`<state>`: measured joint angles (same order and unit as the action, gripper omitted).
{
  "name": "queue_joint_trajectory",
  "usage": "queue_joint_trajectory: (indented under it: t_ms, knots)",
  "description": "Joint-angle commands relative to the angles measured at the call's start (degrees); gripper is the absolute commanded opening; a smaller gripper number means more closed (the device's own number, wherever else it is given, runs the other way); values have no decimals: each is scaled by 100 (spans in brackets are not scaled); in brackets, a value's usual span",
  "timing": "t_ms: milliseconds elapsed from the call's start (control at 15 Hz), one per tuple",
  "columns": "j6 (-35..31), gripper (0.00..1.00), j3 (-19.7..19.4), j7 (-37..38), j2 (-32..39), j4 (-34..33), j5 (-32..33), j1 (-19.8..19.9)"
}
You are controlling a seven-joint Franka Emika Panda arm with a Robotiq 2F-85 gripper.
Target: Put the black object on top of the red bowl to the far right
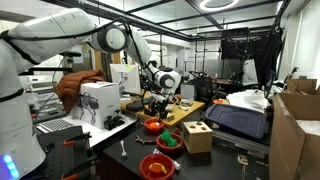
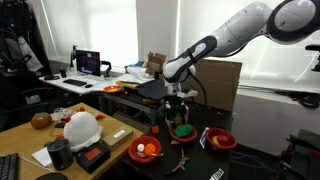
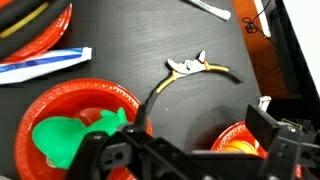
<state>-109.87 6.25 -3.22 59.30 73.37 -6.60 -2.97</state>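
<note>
Your end effector (image 2: pixel 178 108) hangs over the black bench (image 3: pixel 120 48), well above it and beside a red bowl (image 3: pixel 100 100) with a green thing (image 3: pixel 60 140) inside. It is released. It holds nothing. Beside it, a second red bowl (image 3: pixel 232 140) is cut off. Farther away lie a curved tool (image 3: pixel 190 70), a tube (image 3: pixel 40 65) and a third red bowl (image 3: pixel 35 25), partly out of view.
</note>
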Motion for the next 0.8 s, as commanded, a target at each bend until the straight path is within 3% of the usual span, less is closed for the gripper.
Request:
queue_joint_trajectory:
  t_ms: [0,733]
  knots:
    - [-142,100,-127,-81,-85,5,290,-151]
    - [-130,100,-51,-17,-86,-56,277,-100]
